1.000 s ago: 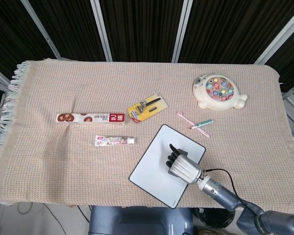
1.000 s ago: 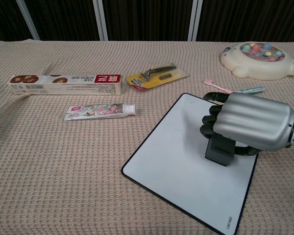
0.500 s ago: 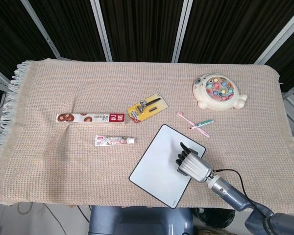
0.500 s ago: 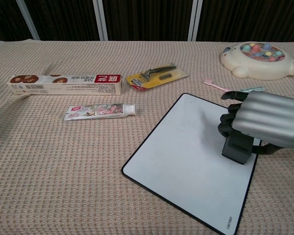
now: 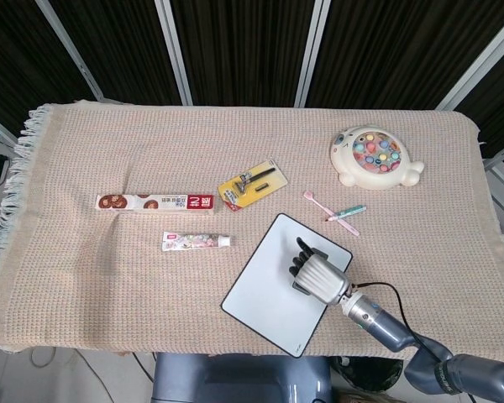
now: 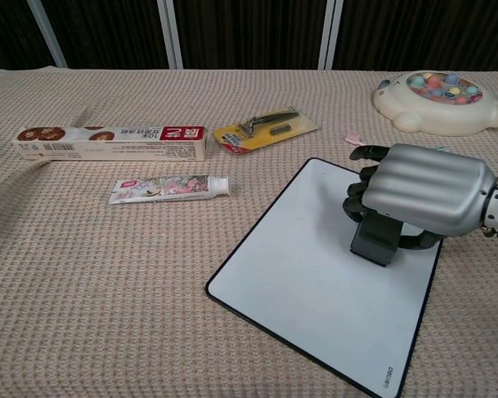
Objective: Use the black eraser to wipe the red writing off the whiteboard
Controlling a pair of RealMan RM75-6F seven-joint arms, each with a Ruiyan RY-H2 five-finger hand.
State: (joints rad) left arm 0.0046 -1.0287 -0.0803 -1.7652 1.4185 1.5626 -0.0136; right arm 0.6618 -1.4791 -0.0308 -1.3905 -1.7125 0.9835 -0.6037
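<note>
The whiteboard (image 5: 273,294) (image 6: 307,282) lies tilted at the table's near right, black-rimmed, its visible surface plain white with no red marks to be seen. My right hand (image 5: 317,275) (image 6: 419,192) grips the black eraser (image 6: 375,240) and presses it upright onto the board's right half. In the head view the hand hides most of the eraser. A bit of my left hand appears at the head view's left edge.
Left of the board lie a toothpaste tube (image 5: 196,241) (image 6: 170,187) and a long box (image 5: 154,202) (image 6: 110,142). A razor pack (image 5: 250,184) (image 6: 266,128), a pink toothbrush, a teal marker (image 5: 341,213) and a round fishing toy (image 5: 374,156) (image 6: 444,101) sit behind it.
My right hand slid the eraser to the board's right edge half a second ago, then back left and slightly farther up the board now.
</note>
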